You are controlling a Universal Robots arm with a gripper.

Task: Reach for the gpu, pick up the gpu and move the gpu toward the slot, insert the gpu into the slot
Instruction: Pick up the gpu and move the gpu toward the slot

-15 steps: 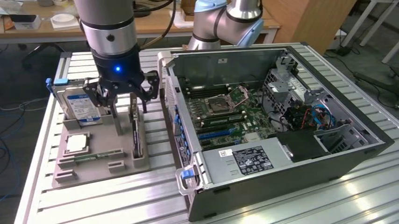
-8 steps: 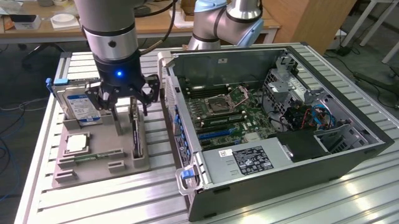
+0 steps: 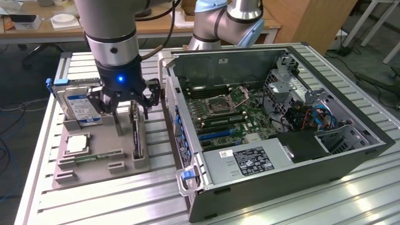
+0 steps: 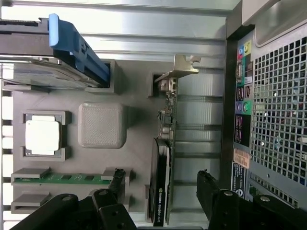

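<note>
The gpu (image 3: 136, 134) stands on edge in a grey holder tray (image 3: 93, 172) on the exterior view's left, beside the open computer case. In the wrist view the gpu (image 4: 164, 163) is a thin dark card with a silver bracket (image 4: 183, 67) at its far end. My gripper (image 3: 125, 102) hangs just above the card and is open. Its black fingertips (image 4: 116, 183) stand on either side of the card's near end, holding nothing. The slot (image 3: 214, 123) is a long blue connector on the green motherboard inside the case.
A hard drive (image 3: 81, 105) with a blue handle (image 4: 76, 48) stands in the same tray, with a processor chip (image 4: 42, 136) and a memory stick (image 4: 60, 178) lying nearby. The case wall (image 3: 178, 136) rises close beside the card. A second arm's base (image 3: 218, 28) stands behind the case.
</note>
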